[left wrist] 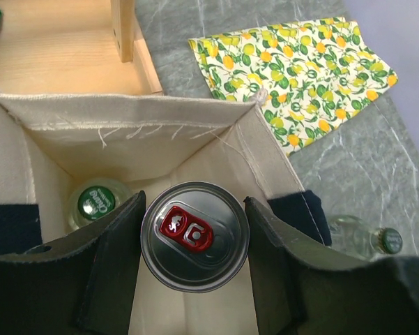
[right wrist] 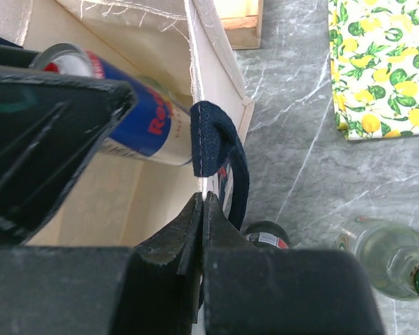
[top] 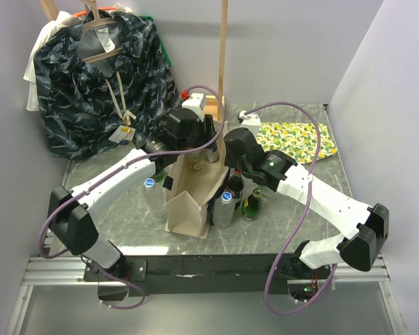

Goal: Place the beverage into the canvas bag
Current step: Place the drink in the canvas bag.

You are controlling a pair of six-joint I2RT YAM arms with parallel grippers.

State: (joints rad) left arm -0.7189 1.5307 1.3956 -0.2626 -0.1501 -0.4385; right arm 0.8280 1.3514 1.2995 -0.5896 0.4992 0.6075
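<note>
Wrist-side and top: bottle (left wrist: 97, 202) inside canvas bag (left wrist: 139, 146)

lemon-print cloth (top: 296, 142) lies flat; patterned garment (top: 97, 84) hangs.

left wrist: only the can's (left wrist: 194, 236) top shows; a finger (left wrist: 104, 272) partly hides the capped bottle (left wrist: 97, 202) in the bag (left wrist: 125, 139). right wrist: a finger (right wrist: 219, 150) cuts the can's label; the clear bottle (right wrist: 387, 258) runs off the edge.

Left claw (left wrist: 195, 232) grips silver can (left wrist: 194, 241) over open canvas bag (left wrist: 125, 132)
</note>
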